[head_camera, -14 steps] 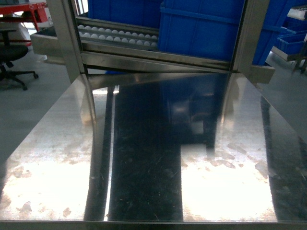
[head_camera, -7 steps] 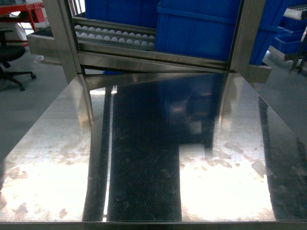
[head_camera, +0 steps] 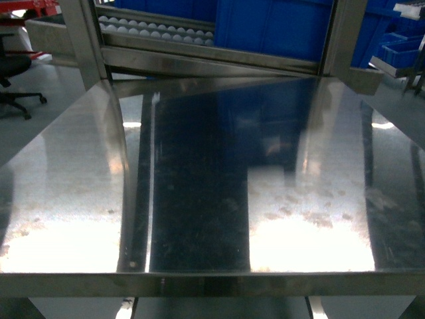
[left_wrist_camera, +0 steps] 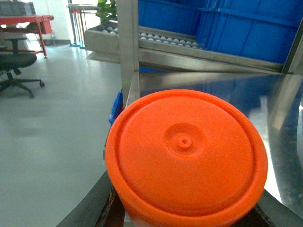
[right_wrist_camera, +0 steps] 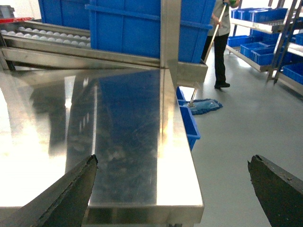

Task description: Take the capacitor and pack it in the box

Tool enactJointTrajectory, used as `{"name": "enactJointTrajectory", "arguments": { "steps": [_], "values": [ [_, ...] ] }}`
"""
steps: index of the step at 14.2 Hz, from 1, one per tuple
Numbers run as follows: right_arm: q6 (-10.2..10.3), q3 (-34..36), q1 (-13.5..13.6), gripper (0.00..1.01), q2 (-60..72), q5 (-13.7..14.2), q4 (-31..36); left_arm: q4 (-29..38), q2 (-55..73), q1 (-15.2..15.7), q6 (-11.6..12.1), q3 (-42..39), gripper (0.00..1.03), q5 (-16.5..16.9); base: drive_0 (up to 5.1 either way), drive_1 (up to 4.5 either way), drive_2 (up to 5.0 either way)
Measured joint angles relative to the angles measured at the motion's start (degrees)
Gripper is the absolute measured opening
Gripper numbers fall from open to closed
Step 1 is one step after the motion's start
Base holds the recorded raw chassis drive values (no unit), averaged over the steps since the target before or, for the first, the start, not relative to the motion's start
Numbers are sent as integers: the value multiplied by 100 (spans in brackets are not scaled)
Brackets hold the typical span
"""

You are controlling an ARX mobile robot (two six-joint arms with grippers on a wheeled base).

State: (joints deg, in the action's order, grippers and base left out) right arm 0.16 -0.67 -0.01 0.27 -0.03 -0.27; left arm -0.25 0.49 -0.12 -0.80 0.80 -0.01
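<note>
The capacitor sits in the left claw, pinched between two dark fingers. Its round orange end faces the wrist camera, so its long axis seems to run along the claw. The right claw is spread and empty over the near right edge of the table. The box shows in no view, so which way it lies from the capacitor cannot be told; the left arm must carry. The steel table is glossy and scuffed. Behind it stand blue bins on a roller rack. A person mops the floor to the right.
</note>
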Motion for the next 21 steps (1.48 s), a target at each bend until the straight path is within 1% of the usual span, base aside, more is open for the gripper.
{"name": "enactJointTrajectory", "arguments": {
  "steps": [21],
  "values": [
    [-2,0,0,98,0,7,-13,-24,0,0,20,0,44,7,0,0,0]
  ]
}}
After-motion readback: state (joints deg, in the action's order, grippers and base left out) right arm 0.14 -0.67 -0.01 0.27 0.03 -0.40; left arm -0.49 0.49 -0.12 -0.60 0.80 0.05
